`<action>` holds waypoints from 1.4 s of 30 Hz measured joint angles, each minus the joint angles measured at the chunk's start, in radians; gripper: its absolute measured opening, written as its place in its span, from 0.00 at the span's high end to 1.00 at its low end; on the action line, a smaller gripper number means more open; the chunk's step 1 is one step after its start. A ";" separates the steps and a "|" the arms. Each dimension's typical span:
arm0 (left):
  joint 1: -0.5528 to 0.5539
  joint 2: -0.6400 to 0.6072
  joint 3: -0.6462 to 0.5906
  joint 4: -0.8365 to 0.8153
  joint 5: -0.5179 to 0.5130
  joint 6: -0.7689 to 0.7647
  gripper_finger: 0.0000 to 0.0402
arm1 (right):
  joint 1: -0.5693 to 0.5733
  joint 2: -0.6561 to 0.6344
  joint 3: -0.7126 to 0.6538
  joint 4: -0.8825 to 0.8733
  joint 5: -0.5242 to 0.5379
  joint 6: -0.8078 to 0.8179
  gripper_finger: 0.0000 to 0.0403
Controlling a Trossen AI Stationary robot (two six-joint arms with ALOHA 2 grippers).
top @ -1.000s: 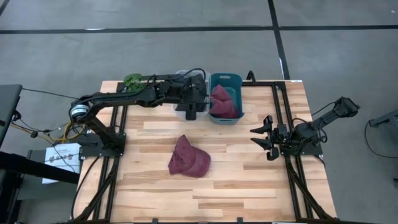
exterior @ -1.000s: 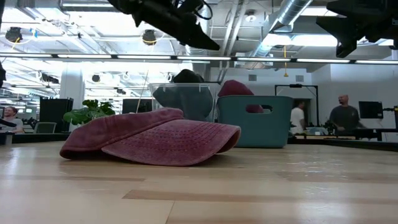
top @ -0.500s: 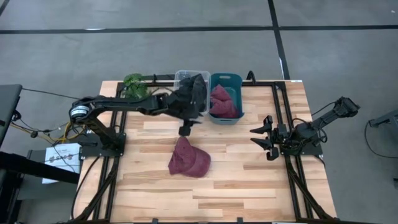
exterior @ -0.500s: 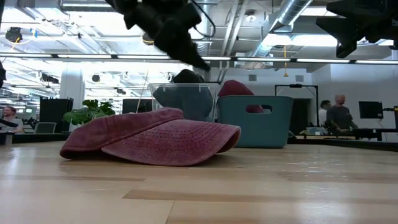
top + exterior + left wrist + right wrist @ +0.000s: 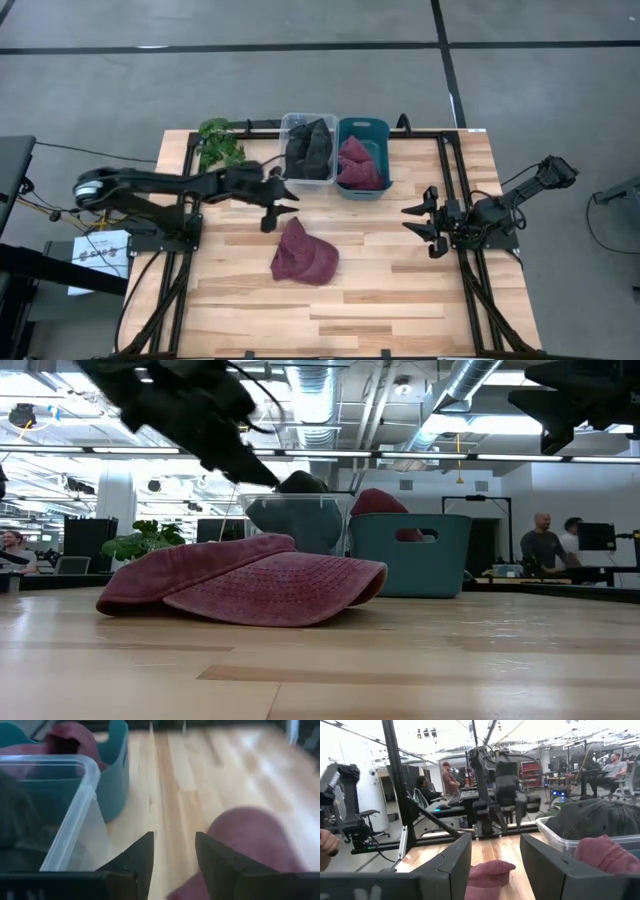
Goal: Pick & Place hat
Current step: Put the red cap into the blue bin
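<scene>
1. You are looking at a wooden desk [image 5: 400, 290] with both arms reaching in from its left and right edges.
2. A clear bin [image 5: 308, 148] and a teal bin [image 5: 363, 158] are sitting side by side, touching, at the middle of the far edge; the clear one is holding a dark hat [image 5: 308, 150], the teal one a maroon hat [image 5: 356, 164].
3. The maroon hat on the desk [image 5: 305, 254] is lying flat near the desk's centre, apart from both bins.
4. A green plant [image 5: 219, 143] is sitting near the far-left corner.
5. Your left pincer [image 5: 273, 206] is hovering over the desk between the clear bin and the hat on the desk, just to the hat's far-left side and not touching it. Its fingers [image 5: 137, 862] are standing apart with bare wood showing between them, gripping nothing.
6. Your right pincer [image 5: 424, 222] is waiting by the right edge, fingers spread and empty, well apart from the hat.
</scene>
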 joint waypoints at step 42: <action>-0.054 -0.087 -0.320 0.414 -0.072 -0.420 0.64 | 0.000 0.000 0.000 -0.008 -0.008 0.001 0.60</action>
